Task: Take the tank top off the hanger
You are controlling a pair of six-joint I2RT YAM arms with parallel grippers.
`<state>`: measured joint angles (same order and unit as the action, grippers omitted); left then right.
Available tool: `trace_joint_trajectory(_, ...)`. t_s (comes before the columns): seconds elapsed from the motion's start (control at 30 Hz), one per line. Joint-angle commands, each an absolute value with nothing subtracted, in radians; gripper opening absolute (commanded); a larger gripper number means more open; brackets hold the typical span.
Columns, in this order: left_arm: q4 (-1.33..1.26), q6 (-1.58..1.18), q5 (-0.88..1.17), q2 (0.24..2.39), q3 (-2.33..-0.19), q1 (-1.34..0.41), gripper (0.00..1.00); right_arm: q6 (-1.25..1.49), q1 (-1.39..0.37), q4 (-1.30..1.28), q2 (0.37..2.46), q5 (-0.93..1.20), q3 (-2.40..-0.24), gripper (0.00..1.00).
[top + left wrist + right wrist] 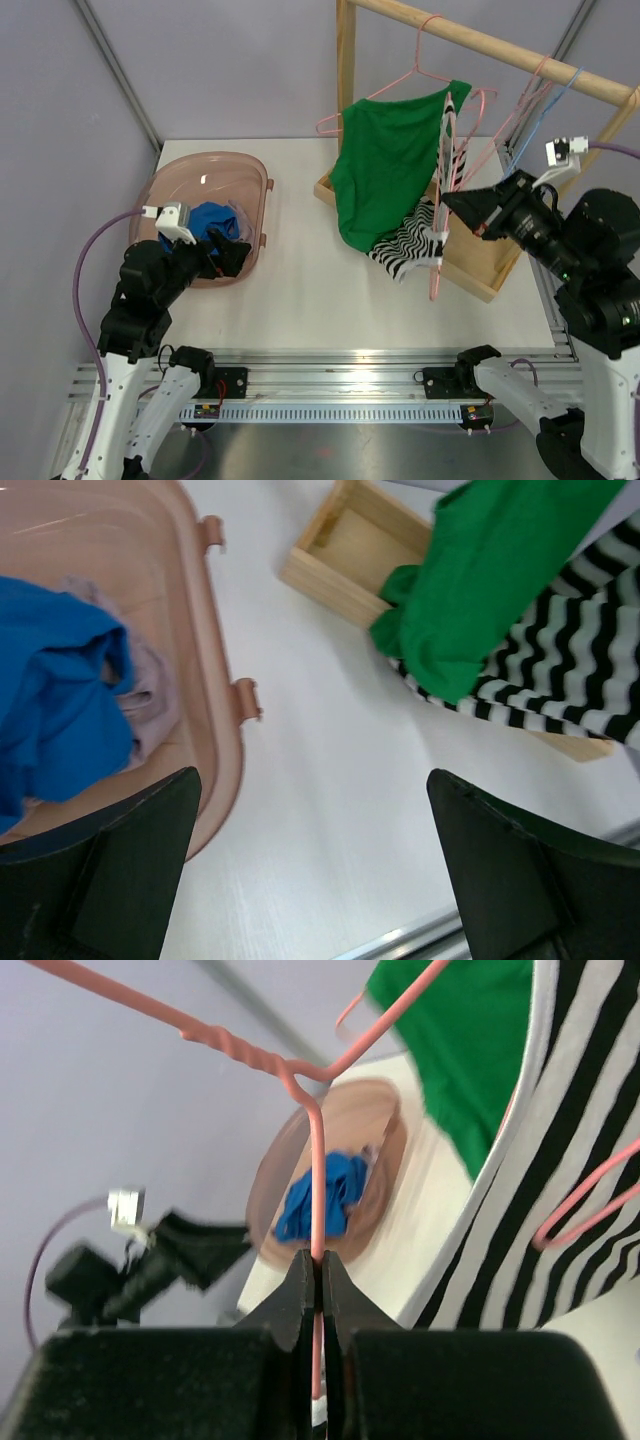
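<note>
On the white table [300, 300] a wooden rack [470, 42] stands at the far right, with its rail high up and its open box base on the table top. At the left lies a pink tub [212, 157], well apart from the rack. A green top [385, 170] hangs from the rack and is the biggest cloth. The striped tank top [408, 250], black and white, hangs just beside the green top on its right side. Its lower part falls below the green hem and over the edge of the rack base, and one strap runs up along a pink wire. The hanger [317, 1185] is of thin pink wire. The right gripper [447, 207] is raised beside the tank top, and its two fingers are pressed together on the hanger's straight wire, just under the twisted neck. The left gripper [312, 780] is held well above the near right rim of the tub, fingers spread wide with nothing between them. A blue cloth [207, 220] lies crumpled inside the tub.
</note>
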<state>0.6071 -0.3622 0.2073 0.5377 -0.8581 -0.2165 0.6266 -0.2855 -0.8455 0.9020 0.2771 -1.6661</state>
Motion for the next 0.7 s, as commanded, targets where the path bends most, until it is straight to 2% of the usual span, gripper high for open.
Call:
trace_joint_trajectory(0.0,0.463,-0.417,0.386,0.532,-0.914,-0.235,0.99,0.552,-0.293,-0.834,0.810,0.506,-1.591,0.00)
trace_joint_trajectory(0.37,0.183,-0.443,0.428,0.551,-0.960,-0.435,0.99,0.558,-0.293,-0.737,0.618,1.000,-1.437,0.00)
trace_joint_trajectory(0.53,0.085,-0.414,0.413,0.592,-0.996,-0.540,0.99,0.661,-0.293,-0.623,0.617,1.075,-1.427,0.00)
trace_joint_trajectory(0.67,0.005,-0.388,0.371,0.620,-1.038,-0.607,0.99,0.781,-0.293,-0.433,0.673,1.153,-1.413,0.00)
